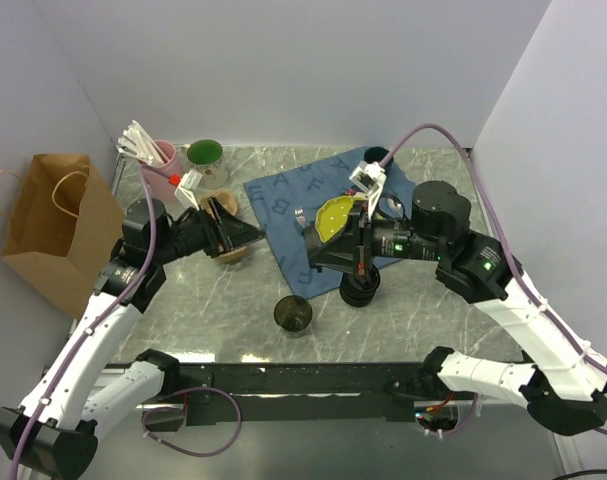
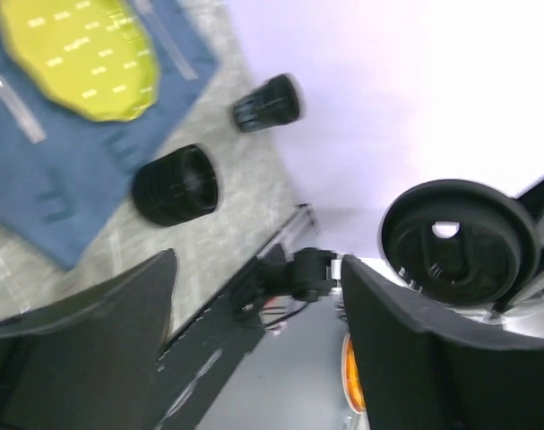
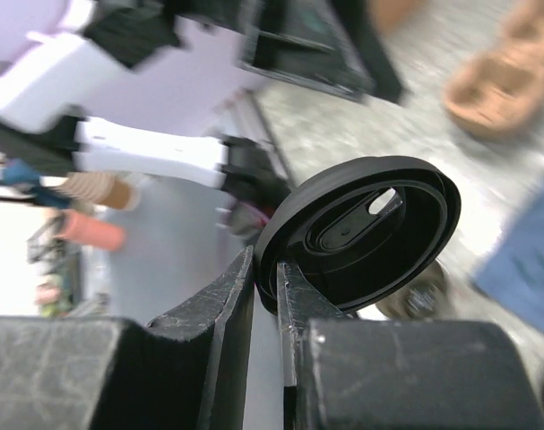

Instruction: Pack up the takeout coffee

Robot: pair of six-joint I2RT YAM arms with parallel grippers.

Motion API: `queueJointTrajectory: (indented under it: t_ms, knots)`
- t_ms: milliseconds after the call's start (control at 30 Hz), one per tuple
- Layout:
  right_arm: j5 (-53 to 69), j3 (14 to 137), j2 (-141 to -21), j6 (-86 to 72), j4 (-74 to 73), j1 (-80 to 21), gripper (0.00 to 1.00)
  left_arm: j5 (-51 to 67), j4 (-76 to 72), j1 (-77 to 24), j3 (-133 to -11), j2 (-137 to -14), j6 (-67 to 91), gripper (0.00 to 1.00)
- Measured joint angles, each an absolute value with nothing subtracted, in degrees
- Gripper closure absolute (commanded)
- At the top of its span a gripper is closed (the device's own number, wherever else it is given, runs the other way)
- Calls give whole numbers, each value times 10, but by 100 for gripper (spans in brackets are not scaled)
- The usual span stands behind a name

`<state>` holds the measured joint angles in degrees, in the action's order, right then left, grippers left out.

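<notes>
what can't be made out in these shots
- Top view: the right arm covers part of the black cup beneath it, so the cup's top is hidden.
- Top view: the inside of the paper bag doesn't show.
- Right wrist: the cup carrier is blurred and cut off by the frame edge.
- Left wrist: whatever holds the lid is cut off by the right edge.

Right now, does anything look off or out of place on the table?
Yes. A black lid is off any cup, pinched by its rim in the right gripper and held on edge in the air. I can't tell whether it belongs to the black cup nearby. No spill shows.
</notes>
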<state>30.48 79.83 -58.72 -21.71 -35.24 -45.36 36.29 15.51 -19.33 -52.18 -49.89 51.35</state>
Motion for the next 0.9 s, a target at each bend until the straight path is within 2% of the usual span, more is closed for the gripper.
queueJointTrajectory:
  t_ms: [200, 533, 700, 900]
  knots:
    - [375, 784, -608, -274, -268, -453, 91, 383, 67, -203, -500, -482, 525, 27]
    - [410, 771, -622, -329, -217, -453, 91, 366, -42, -237, -438, -402, 457, 31]
    - [424, 754, -630, -350, -202, -453, 91, 367, -69, -243, -438, -407, 426, 37]
    - [436, 749, -633, -365, -190, -453, 91, 375, -79, -260, -438, -429, 399, 38]
